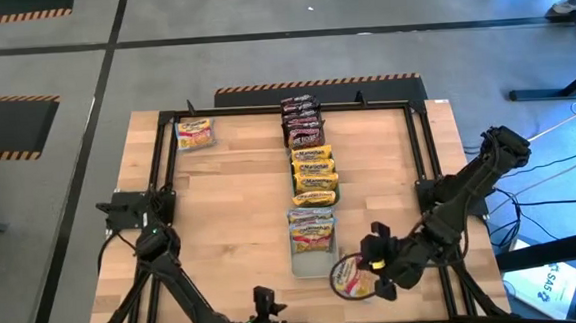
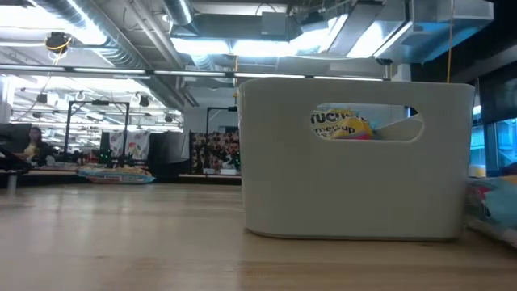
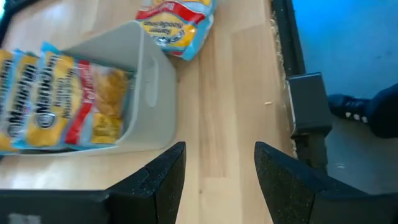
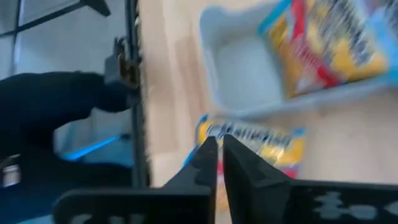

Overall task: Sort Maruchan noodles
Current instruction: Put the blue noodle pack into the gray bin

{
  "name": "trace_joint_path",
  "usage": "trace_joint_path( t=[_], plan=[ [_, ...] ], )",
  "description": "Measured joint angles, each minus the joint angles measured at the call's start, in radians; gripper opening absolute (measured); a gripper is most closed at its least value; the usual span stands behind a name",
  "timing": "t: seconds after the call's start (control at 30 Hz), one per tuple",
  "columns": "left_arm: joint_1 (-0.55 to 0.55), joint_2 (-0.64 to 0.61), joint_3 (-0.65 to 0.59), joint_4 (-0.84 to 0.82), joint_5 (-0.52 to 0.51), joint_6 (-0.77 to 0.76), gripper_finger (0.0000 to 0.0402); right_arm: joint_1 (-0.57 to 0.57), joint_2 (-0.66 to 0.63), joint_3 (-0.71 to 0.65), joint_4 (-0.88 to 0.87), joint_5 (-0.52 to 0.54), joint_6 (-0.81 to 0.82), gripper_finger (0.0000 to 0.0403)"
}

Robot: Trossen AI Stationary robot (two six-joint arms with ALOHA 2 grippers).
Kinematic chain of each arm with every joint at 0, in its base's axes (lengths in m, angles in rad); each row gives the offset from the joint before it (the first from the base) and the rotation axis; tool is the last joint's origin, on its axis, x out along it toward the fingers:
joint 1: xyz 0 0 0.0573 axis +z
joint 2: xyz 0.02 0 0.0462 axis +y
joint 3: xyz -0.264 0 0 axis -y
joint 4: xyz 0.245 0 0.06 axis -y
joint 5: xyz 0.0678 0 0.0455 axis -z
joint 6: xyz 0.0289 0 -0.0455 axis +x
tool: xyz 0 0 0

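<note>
We are watching the left gripper [image 1: 265, 305] idling with fingers apart, the sorted packets [image 1: 309, 160] lining the table's middle, and the right gripper [image 1: 379, 269] shut and empty above a packet [image 1: 350, 277] beside the tray [image 1: 308, 261] — crinkly plastic that looks liable to slip out of a grip.

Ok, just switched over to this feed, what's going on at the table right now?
A noodle sort is under way. A row of trays down the middle of the wooden table holds dark red-brown packets, yellow packets and pale ones in the nearest pale tray. The right hand is shut, well above a loose crinkly yellow-and-red packet beside that tray. The left hand waits open at the table's near edge. One more packet lies at the far left corner.
</note>
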State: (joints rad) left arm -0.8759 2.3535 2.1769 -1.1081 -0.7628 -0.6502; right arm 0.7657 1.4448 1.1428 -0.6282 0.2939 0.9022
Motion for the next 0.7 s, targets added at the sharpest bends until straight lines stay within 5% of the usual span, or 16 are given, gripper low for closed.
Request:
trace_joint_path(
  t=[0.1, 0.43, 0.7],
  plan=[
    [0.017, 0.0, -0.019, 0.066, 0.026, 0.01, 0.0186, 0.026, 0.014, -0.026, -0.002, -0.047, 0.074, 0.0044],
    [0.109, 0.0, -0.118, 0.51, 0.192, 0.26, 0.0186, 0.085, 0.064, -0.212, 0.014, 0.027, 0.253, 0.0246],
    [0.199, 0.0, -0.208, 0.903, 0.208, 0.311, 0.0186, 0.086, 0.066, -0.345, 0.09, 0.061, 0.249, 0.0294]
  ],
)
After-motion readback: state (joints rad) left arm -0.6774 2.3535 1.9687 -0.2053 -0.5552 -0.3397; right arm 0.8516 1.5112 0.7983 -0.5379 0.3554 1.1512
